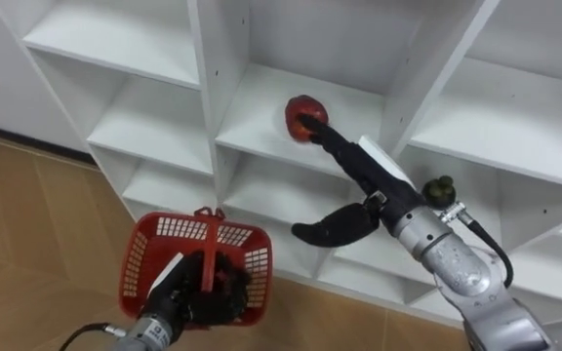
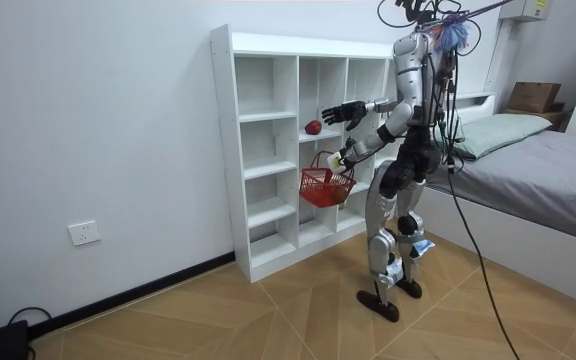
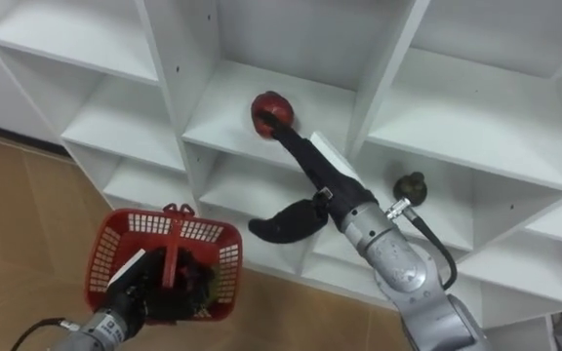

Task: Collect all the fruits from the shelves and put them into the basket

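Left eye view: right hand is reaching out, fingers straight, thumb spread, holding nothing. Red apple is sitting on the closet shelf right at its fingertips, contact unclear. Left hand is gripping the red basket by its handle, below-left of the right hand.

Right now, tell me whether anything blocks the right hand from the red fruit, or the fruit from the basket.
Nothing visible does. The right hand touches the red fruit on the shelf with straight fingers; the basket hangs open-topped from the left hand, lower and to the left, in front of the shelving.
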